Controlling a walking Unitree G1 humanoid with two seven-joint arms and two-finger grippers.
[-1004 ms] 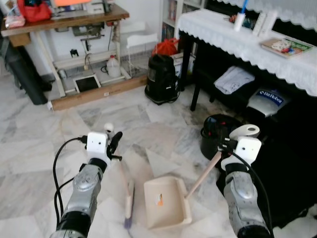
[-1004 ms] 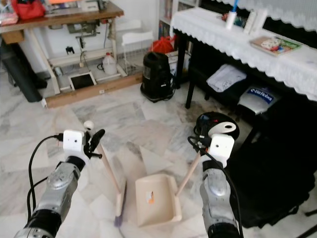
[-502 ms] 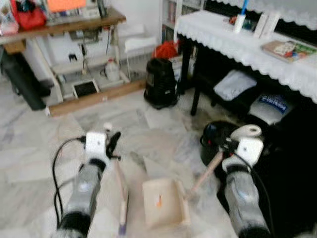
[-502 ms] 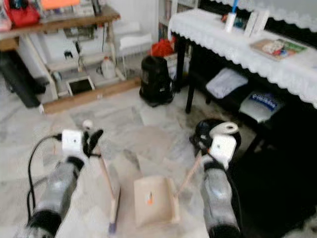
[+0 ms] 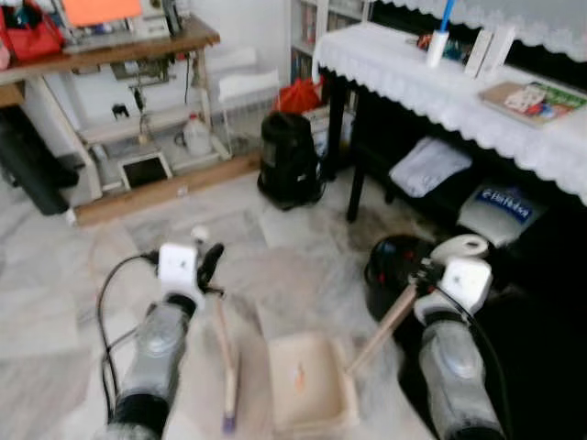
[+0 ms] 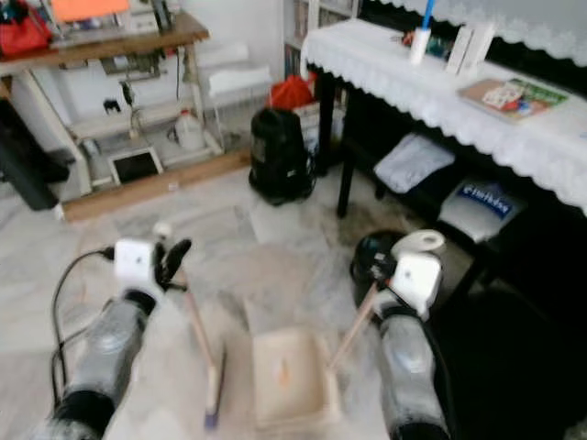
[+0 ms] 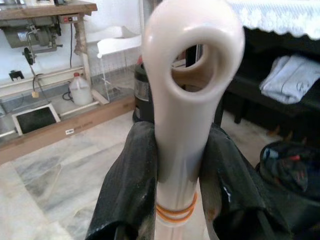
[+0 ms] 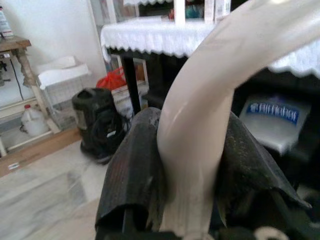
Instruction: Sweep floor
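Observation:
My left gripper (image 5: 205, 267) is shut on the upper end of a cream broom handle (image 7: 186, 125), whose looped tip rises between the black fingers (image 7: 131, 185). The broom's brush head (image 5: 228, 392) rests low by the marble floor. My right gripper (image 5: 429, 276) is shut on the long handle (image 5: 383, 321) of a cream dustpan (image 5: 321, 411), which lies flat on the floor between my arms, just right of the brush. A small orange sticker is on the pan. In the right wrist view the cream handle (image 8: 200, 115) runs between the fingers.
A black canister vacuum (image 5: 287, 156) stands ahead. A black bin (image 5: 393, 266) sits close to my right arm. A dark table with a white lace cloth (image 5: 431, 82) fills the right side. A wooden workbench (image 5: 110, 41) stands at the back left.
The whole picture has shifted and blurred, so the camera has moved. Both grippers keep their hold, and broom and dustpan stay in the same place relative to my arms.

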